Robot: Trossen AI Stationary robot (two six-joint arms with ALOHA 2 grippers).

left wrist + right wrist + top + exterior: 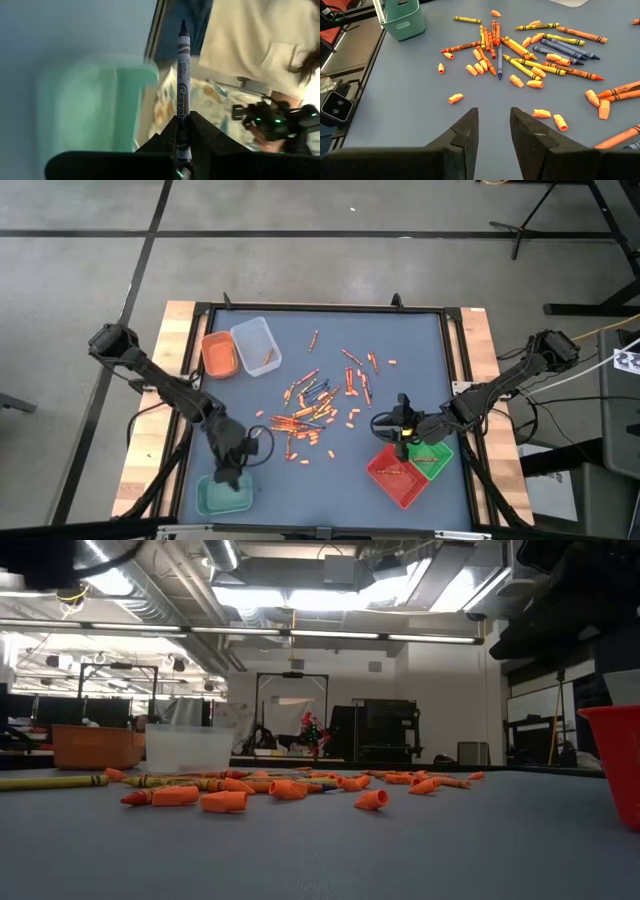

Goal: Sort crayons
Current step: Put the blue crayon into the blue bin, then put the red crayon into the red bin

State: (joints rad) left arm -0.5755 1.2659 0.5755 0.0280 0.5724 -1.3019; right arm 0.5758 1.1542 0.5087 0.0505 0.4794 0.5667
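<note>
Blue table (420, 340) holds a teal tray (222, 497), above which the left gripper (181, 131) pinches a blue crayon (183, 75) upright between its jaws, while the right gripper (494, 125) hovers spread apart.

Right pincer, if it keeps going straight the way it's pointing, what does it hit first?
Probably bare table first; the right pincer is open and empty. Nearest along its line looks like a blue crayon in the pile, though depth is unclear.

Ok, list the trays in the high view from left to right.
Orange tray and teal tray start about level at far left → clear tray → red tray → green tray.
</note>
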